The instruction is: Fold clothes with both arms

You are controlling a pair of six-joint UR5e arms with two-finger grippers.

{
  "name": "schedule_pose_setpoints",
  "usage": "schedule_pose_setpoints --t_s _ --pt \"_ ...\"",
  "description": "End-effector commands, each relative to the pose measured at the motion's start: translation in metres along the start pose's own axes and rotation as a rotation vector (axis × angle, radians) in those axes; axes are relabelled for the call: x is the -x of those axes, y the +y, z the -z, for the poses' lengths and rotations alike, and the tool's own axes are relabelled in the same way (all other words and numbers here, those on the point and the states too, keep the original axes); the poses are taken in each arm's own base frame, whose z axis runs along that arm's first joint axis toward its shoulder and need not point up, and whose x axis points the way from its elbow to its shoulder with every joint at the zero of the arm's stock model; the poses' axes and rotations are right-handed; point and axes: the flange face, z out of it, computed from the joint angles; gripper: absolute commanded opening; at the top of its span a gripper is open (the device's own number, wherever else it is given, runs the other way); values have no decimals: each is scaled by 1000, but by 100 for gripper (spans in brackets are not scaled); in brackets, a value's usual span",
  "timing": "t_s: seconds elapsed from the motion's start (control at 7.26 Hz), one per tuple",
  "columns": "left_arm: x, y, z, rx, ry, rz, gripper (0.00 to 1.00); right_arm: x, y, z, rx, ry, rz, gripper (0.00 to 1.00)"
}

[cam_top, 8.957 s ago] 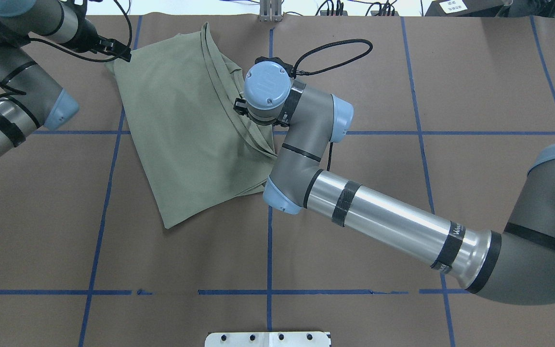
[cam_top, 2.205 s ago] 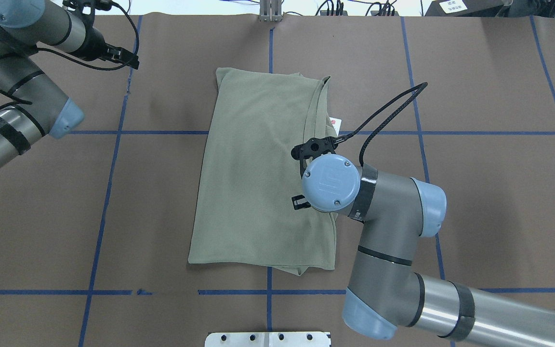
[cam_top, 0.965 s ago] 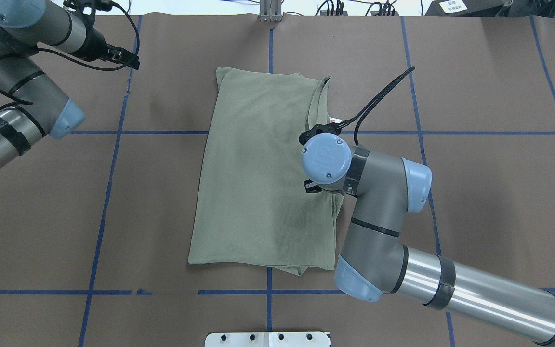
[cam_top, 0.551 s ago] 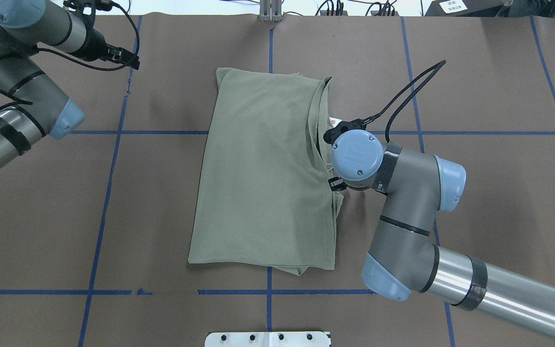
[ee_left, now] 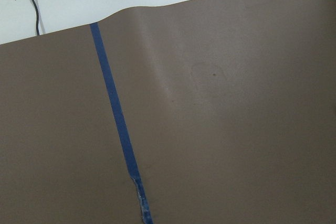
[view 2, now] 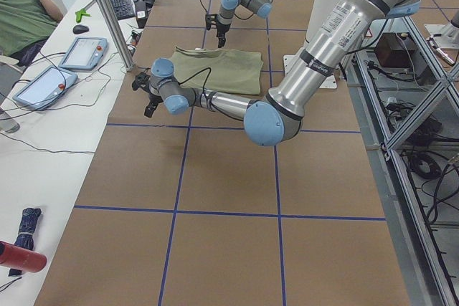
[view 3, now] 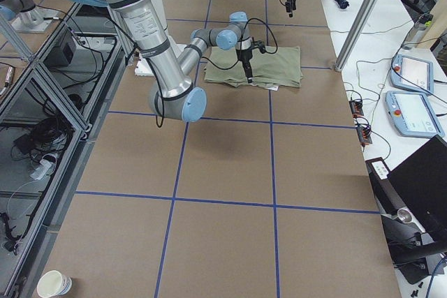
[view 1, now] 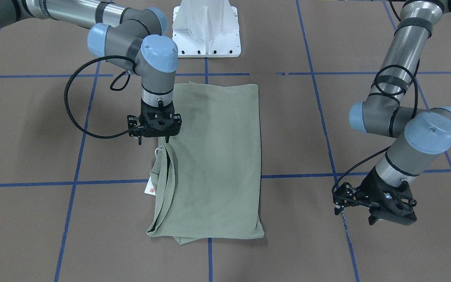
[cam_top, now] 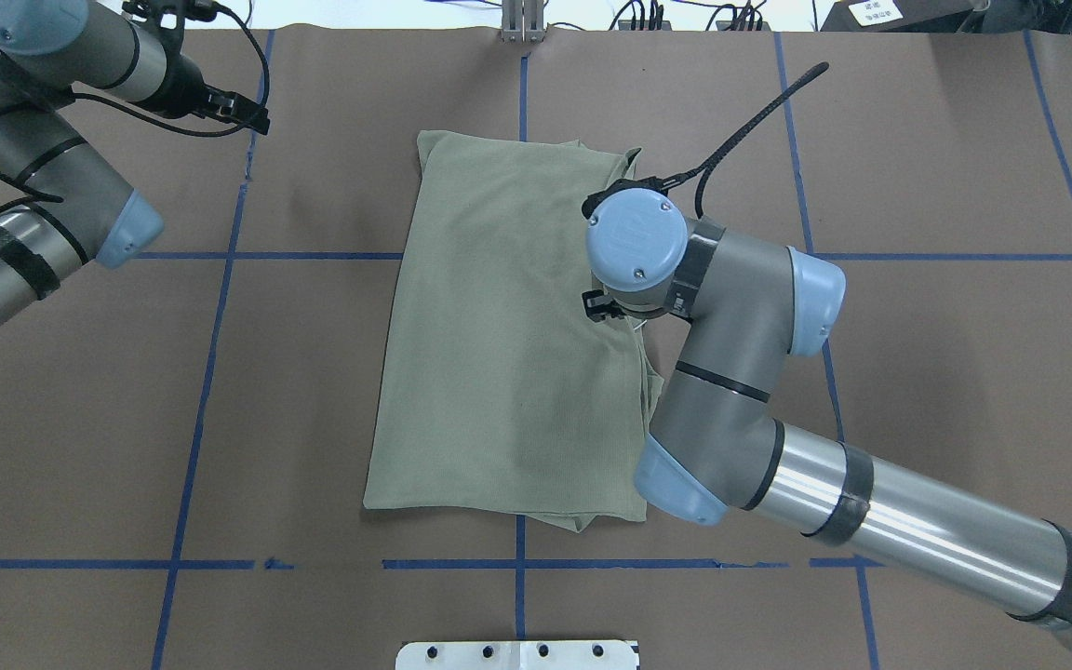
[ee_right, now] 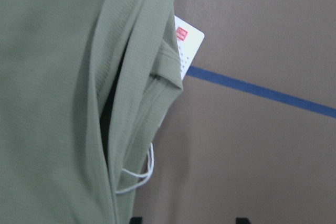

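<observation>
Nearest the robot, the shirt (cam_top: 499, 326) lies flat on the tabletop (cam_top: 917, 372), folded into a long panel whose near end stops just short of a blue tape line (cam_top: 462, 564). Partway along its right edge, where several layers lie stacked and slightly gaping, the right hand (view 1: 154, 140) hangs with its fingers spread and nothing between them. One tip hovers above the top layer; the other is over bare tabletop. Just beyond, the paper tag (view 1: 150, 190) pokes out from under that edge, and its string (ee_right: 140, 178) loops free. At the far left corner, the left hand (cam_top: 243, 110) waits well apart from the shirt; it is open.

If the right hand closes here, it may pinch only the upper layer or snag the string. A pull would then peel the stack open. With one arm working alone, the panel could also drag askew.
</observation>
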Motion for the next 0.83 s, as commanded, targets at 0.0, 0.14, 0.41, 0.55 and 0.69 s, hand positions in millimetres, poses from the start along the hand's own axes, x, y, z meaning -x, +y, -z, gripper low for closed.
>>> schedule_pose_setpoints --t_s 0.0,0.14,0.41,0.55,0.69 --pt "-1 0 0 1 1 -2 100 12 -35 -36 -37 -54 -35 85" --pt "-1 1 -1 2 0 -1 100 13 -37 -44 -37 -56 -41 85" --pt "0 1 -1 2 0 -1 100 7 -32 -52 14 1 -29 84" --pt "0 1 -1 2 0 -1 100 2 -29 -57 30 23 -10 84" --pt "0 1 -1 2 0 -1 100 -6 -24 -65 51 55 9 84"
